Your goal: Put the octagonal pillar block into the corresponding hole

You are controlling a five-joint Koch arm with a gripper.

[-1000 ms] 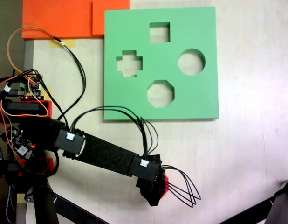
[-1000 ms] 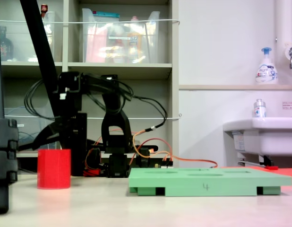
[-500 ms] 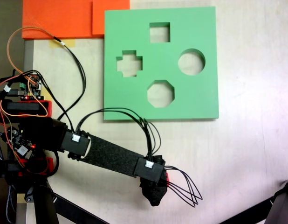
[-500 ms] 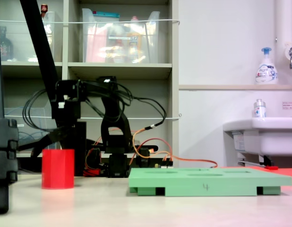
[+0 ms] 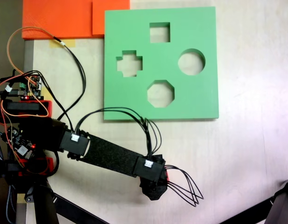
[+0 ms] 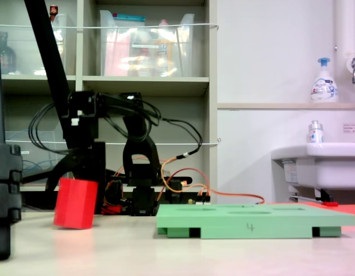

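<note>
Pale tabletop carries the whole scene, and on it, toward the far side in the top-down fixed view, lies the flat green square foam board, also seen edge-on at the right in the low side fixed view. Two orange foam slabs touch the board's far left corner. The black jointed arm reaches from its red-and-black base at the left toward the near middle of the table, trailing black cables. The board has four cutouts; the eight-sided cutout sits nearest the arm, open and unfilled. The bright red foam octagonal block is at the left in the side view, well apart from the board, tilted, with one lower edge raised off the table. The gripper sits directly over it, and from above just a sliver of red shows at its edge. The jaws clamp the block.
</note>
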